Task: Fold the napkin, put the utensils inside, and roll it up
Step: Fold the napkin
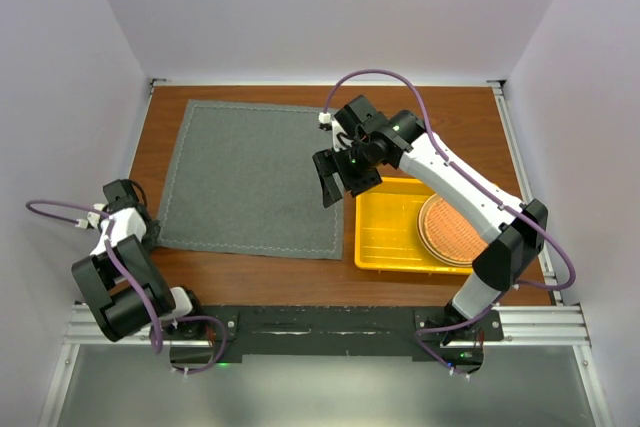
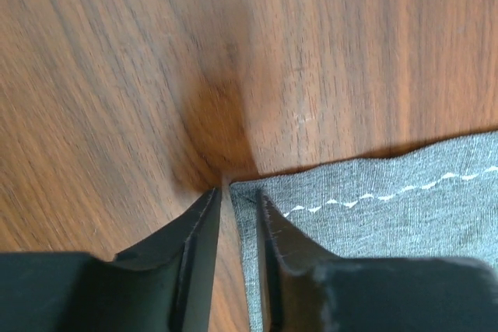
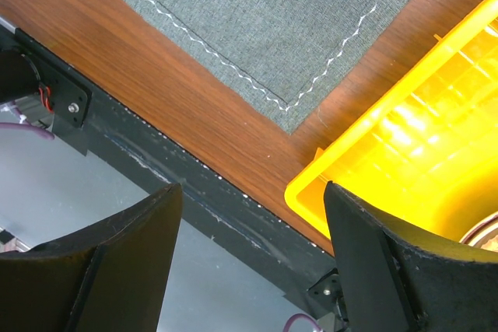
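A: I have the left claw [image 2: 237, 194] down on the bench [image 2: 117, 75], astride the corner of the napkin [image 2: 373, 231]. One finger sits on bare wood, the other on the cloth, and the napkin's edge runs between them. I reckon that corner is where a fold starts.
B: Is it pinched?
A: I can't tell. The jaws stand narrowly apart and a sliver of wood shows in the gap. The rest of the napkin lies flat, spreading away to that claw's right.
B: And the right claw [image 3: 253, 188]?
A: Released, wide, nothing in it. It hovers with the napkin's other near corner ahead of it and the yellow tray [image 3: 373, 153] just to its right. I judge it is held up off the cloth so a fold can pass.
B: The utensils?
A: I don't see them anywhere. The round woven mat [image 1: 450, 227] fills much of the tray, and my right arm crosses the tray's far corner, so they may lie hidden there.
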Controlling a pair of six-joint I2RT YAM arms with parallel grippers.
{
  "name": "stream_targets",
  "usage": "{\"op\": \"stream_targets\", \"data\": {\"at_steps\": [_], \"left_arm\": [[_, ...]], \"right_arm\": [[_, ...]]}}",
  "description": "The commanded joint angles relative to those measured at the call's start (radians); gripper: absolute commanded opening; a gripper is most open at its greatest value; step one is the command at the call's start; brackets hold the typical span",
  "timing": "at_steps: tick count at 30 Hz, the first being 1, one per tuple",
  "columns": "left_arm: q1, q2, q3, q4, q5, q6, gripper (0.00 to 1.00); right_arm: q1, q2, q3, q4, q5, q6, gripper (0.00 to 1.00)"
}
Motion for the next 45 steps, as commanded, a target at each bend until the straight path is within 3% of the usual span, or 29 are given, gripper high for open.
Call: {"op": "stream_targets", "data": {"at_steps": [1,11,17,21,25,28,37,45], "left_arm": [[0.010,0.047,-0.040,0.040,-0.042,-0.011,0.23],[0.010,0.015,-0.032,0.062,-0.066,0.047,0.00],[-0.019,-0.089,0.043,-0.006,-0.089,0.106,0.00],[-0.151,-0.152,0.126,-0.026,-0.108,0.112,0.00],[-0.353,-0.157,0.202,0.067,-0.080,0.090,0.00],[-0.483,-0.086,0.279,0.161,-0.053,0.119,0.00],[-0.778,0.360,0.616,0.347,0.065,0.313,0.00],[-0.887,0.630,0.926,0.393,0.116,0.371,0.00]], "right_arm": [[0.000,-0.026,0.033,0.001,0.000,-0.022,0.78],[0.000,-0.041,0.013,0.006,-0.006,-0.034,0.78],[-0.002,-0.046,0.020,0.012,-0.007,-0.026,0.78],[0.000,-0.038,0.066,-0.021,0.029,-0.020,0.78],[-0.009,-0.026,0.143,-0.086,0.139,-0.014,0.78],[-0.041,-0.040,0.187,-0.098,0.174,0.012,0.78],[-0.150,-0.021,0.319,-0.112,0.194,0.008,0.78],[-0.275,-0.029,0.303,-0.118,0.174,0.008,0.78]]}}
